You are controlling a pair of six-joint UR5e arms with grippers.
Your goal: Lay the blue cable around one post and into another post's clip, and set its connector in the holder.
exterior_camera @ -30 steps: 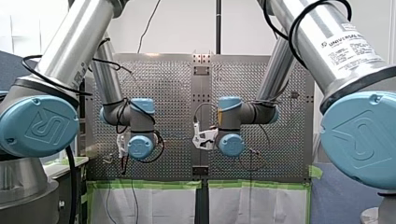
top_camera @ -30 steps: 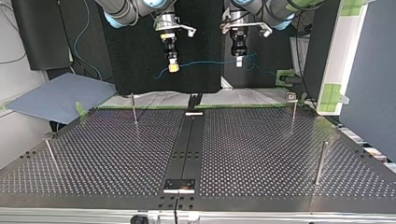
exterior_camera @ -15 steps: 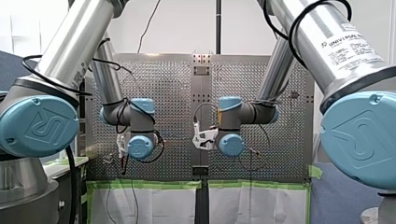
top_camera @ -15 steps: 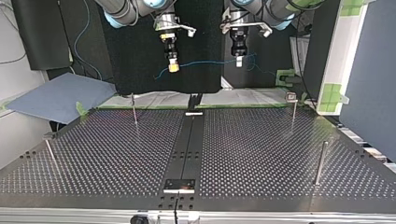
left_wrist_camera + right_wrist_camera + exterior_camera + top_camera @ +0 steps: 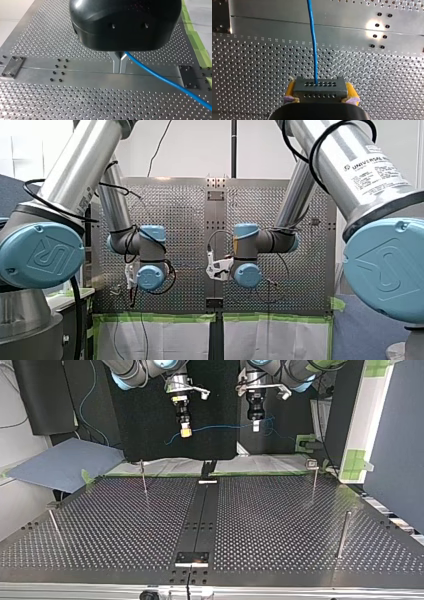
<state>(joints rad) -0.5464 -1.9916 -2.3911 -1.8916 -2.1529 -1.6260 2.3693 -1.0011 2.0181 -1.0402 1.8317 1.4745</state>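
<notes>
While clear above table (image 5: pixel 280 525), right claw (image 5: pixel 321 94) grips connector (image 5: pixel 319 86); left claw (image 5: pixel 119 62) apparently pinches cable (image 5: pixel 160 76).

A bright white wall (image 5: pixel 200 150) at twelve o'clock backlights the front view. Long highlights run down the arm tubes (image 5: pixel 82 160), and the big blue joint caps (image 5: pixel 40 255) at eight and four o'clock look soft, being close to the lens. The top view is dim, with a black backdrop (image 5: pixel 150 420) at twelve o'clock. There the perforated table (image 5: pixel 280 520) is dark, with tiny glints at its holes and a pale bright edge at six o'clock. In the left wrist view my left gripper (image 5: pixel 119 65) hangs under a glossy, blurred black housing (image 5: pixel 125 25). The plate below is evenly lit and the blue cable (image 5: pixel 162 77) looks vivid. In the right wrist view a hot glare spot burns on the metal strip (image 5: pixel 274 25) beyond the matte connector (image 5: pixel 318 90).
</notes>
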